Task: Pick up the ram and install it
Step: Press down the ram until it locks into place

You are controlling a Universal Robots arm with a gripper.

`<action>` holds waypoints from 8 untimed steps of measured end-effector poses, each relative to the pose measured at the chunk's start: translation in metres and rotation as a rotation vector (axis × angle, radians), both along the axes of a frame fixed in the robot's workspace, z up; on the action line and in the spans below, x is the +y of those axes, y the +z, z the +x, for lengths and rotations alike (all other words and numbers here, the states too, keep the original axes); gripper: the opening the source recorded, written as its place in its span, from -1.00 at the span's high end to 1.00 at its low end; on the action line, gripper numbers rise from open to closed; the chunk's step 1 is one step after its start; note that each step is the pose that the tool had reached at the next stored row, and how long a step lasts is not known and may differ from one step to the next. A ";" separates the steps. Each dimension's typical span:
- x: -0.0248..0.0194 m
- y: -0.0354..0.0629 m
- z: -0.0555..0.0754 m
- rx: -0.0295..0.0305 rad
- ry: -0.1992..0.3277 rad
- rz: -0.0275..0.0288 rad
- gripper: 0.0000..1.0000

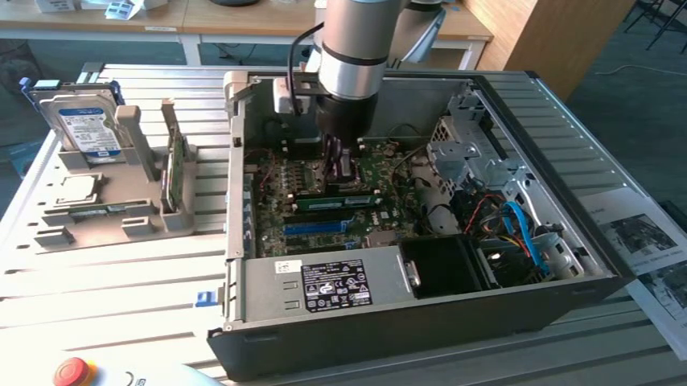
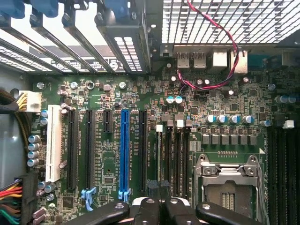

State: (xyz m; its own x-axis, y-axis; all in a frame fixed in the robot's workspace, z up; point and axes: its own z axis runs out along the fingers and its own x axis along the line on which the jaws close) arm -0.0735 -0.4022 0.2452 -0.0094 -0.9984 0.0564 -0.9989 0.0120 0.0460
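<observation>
Exterior view, nearest first. At the lower centre of the frame the dark front wall of an open case (image 1: 429, 330) is seen, with a grey power supply (image 1: 322, 283) just behind it. Beyond that the green board (image 1: 273, 201) is laid flat inside the case, and a blue slot (image 1: 317, 227) is seen across it, running from frame left to frame right.

Just past the blue slot, and parallel to it, a thin green stick is seen on the board. This is judged to be the ram (image 1: 338, 199). Its long axis runs left to right in the frame, rising slightly to the right.

The gripper (image 1: 341, 178) is hung straight down from the arm at centre frame, directly above the middle of the ram. Its fingers are pressed together and nothing is pinched between them. Whether the tips touch the ram's top edge cannot be told.

In the wrist view the closed gripper (image 2: 159, 200) is seen over the board (image 2: 112, 154), beside the blue slot (image 2: 124, 150).

Farther off, at middle left of the exterior frame and well apart from the gripper, a second green stick (image 1: 174, 173) is stood on edge in a grey holder (image 1: 118, 219).
</observation>
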 end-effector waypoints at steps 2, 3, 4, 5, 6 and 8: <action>0.0000 0.0026 0.000 0.0000 0.000 0.0000 0.80; 0.0000 0.0040 0.000 0.0000 0.000 0.0001 0.80; 0.0000 0.0054 0.000 0.0000 0.000 0.0001 0.80; 0.0000 0.0068 0.000 0.0000 0.000 0.0000 0.80; 0.0000 0.0083 0.000 0.0000 0.000 0.0000 0.80; 0.0000 0.0114 0.000 0.0000 0.000 0.0000 0.80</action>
State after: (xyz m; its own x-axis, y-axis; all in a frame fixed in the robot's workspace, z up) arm -0.0733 -0.4021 0.2566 -0.0094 -0.9984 0.0564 -0.9989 0.0120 0.0460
